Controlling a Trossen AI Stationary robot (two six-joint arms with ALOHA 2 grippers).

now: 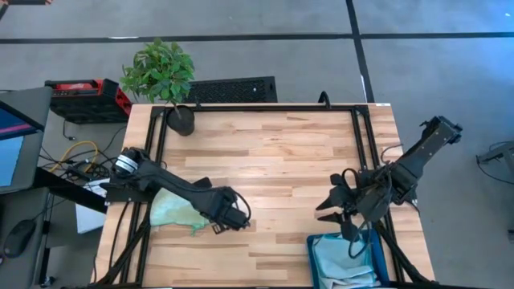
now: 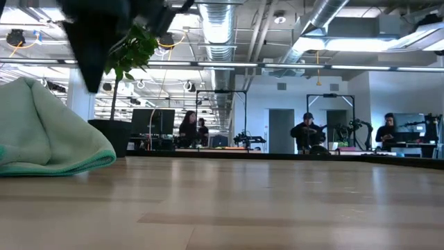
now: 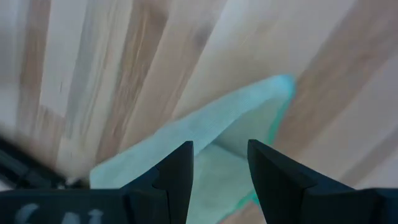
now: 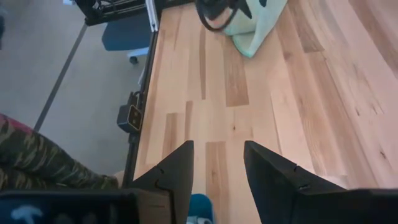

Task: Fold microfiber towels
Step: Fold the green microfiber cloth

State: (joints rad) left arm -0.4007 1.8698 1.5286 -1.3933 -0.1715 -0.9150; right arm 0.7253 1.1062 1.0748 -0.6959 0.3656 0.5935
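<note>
Pale wood planks form the table (image 1: 273,152). Near its left edge lies the crumpled light green towel (image 1: 173,209), with the left gripper (image 1: 239,217) just beside it, fingers apart and empty. Over by the teal bin (image 1: 312,261), which holds a light blue towel (image 1: 341,261), the right gripper (image 1: 337,205) hovers, fingers apart.

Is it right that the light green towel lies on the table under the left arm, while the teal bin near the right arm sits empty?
Not quite. The teal bin near the right gripper is not empty: the high view shows light blue cloth inside it. The rest holds: the light green towel lies on the table under the left arm.
</note>
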